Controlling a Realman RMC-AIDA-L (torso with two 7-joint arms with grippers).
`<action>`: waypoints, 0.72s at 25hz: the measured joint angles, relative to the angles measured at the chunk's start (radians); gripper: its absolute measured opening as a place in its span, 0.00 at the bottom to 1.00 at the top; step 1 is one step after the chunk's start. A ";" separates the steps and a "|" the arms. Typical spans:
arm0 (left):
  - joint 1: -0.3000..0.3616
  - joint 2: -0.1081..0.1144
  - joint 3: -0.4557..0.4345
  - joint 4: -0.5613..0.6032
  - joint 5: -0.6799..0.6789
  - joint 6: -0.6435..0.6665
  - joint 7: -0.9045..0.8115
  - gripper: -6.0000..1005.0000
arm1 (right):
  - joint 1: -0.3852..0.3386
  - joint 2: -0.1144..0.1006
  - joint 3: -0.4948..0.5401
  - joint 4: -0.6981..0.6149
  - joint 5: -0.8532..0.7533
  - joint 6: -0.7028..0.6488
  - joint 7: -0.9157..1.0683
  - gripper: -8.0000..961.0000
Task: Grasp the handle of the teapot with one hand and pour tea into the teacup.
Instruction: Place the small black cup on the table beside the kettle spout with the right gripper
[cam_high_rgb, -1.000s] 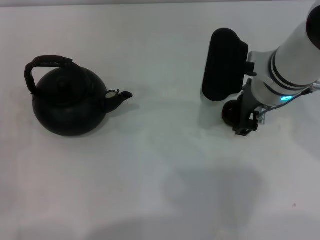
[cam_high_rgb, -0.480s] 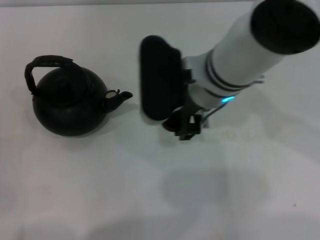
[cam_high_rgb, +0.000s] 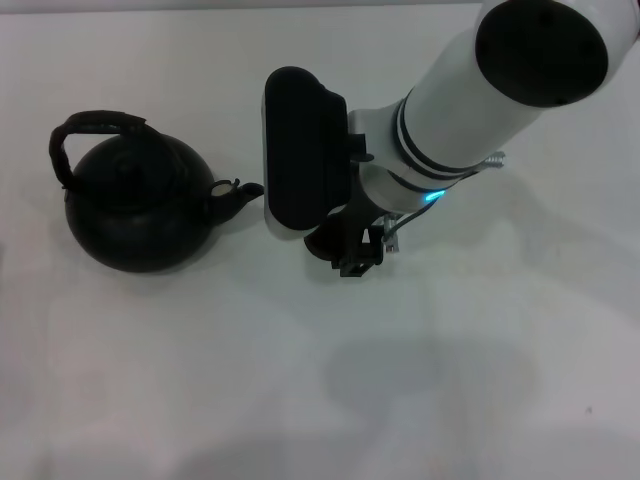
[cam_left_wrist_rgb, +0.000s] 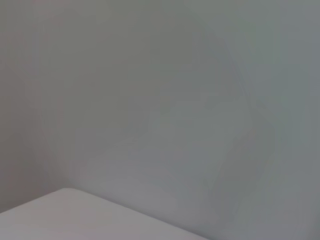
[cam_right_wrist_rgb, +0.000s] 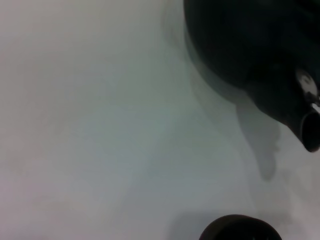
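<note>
The black teapot (cam_high_rgb: 135, 215) stands at the left of the white table, its arched handle (cam_high_rgb: 100, 122) upright and its spout (cam_high_rgb: 245, 192) pointing right. My right gripper (cam_high_rgb: 347, 252) hangs just right of the spout, low over the table, shut on the small dark teacup (cam_high_rgb: 322, 241), which is largely hidden under the wrist. The right wrist view shows the teapot (cam_right_wrist_rgb: 240, 45) with its spout (cam_right_wrist_rgb: 310, 131), and the rim of the teacup (cam_right_wrist_rgb: 240, 230) at the picture's edge. The left gripper is out of view.
The white table (cam_high_rgb: 200, 380) stretches all around. The right arm's white forearm (cam_high_rgb: 500, 90) crosses the upper right of the head view. The left wrist view shows only a corner of the white table against a plain grey background (cam_left_wrist_rgb: 160, 120).
My right arm has swung left across the table, bringing the teacup from the right side to just beside the teapot's spout. The teapot has not moved.
</note>
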 joint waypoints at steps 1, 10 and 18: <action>0.000 0.000 0.001 0.000 0.002 0.000 0.001 0.74 | 0.001 0.000 -0.001 0.004 0.000 -0.005 -0.002 0.80; -0.001 0.002 0.003 0.005 0.048 0.000 0.006 0.74 | 0.019 0.000 -0.072 0.020 -0.012 -0.037 -0.012 0.81; -0.001 0.002 0.003 0.008 0.051 0.000 0.007 0.74 | 0.028 0.000 -0.077 0.036 -0.013 -0.050 -0.013 0.82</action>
